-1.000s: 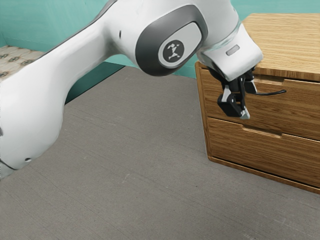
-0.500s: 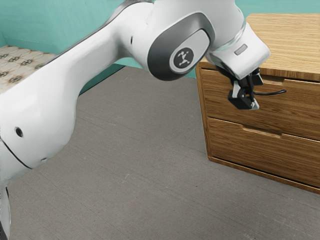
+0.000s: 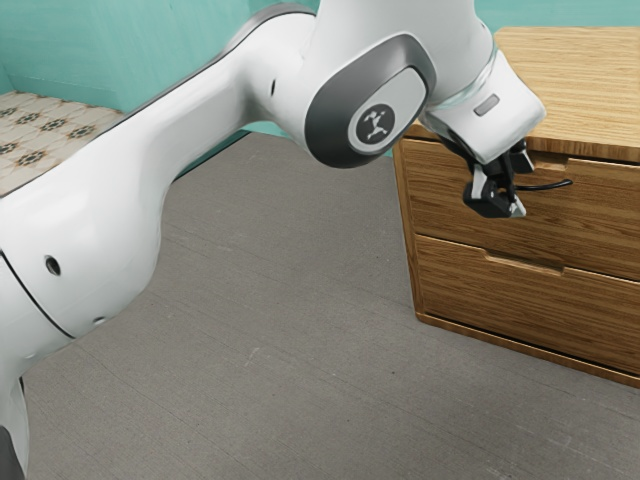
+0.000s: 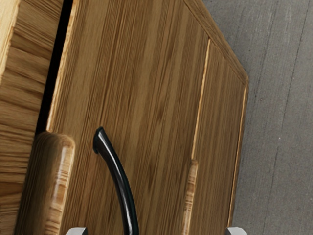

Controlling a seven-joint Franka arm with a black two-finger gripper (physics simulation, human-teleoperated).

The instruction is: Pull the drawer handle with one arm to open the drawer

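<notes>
The gripper [image 3: 503,205] is right at one end of the black handle [image 3: 545,187]. The handle is on the top drawer [image 3: 590,230] of the wooden cabinet [image 3: 570,70], which stands at the exterior view's right. In the wrist view the two pale fingertips [image 4: 76,230] sit far apart, and the handle [image 4: 117,181] runs through the gap between them. So the jaws are wide open and hold nothing. The drawer front looks flat with the cabinet, so I think the pull has not begun. To do this step well, the fingers should close on the bar from both sides until they hold it tight. A loose hold could let the thin, shiny bar slip out. Then the hand should pull straight out from the cabinet front, not up, down or to the side, so the drawer slides and does not jam. The handle is a thin, bent bar. Its long way runs sideways along the drawer front, level with the grey floor [image 3: 280,330]. Its middle bows out from the wood into the room.
</notes>
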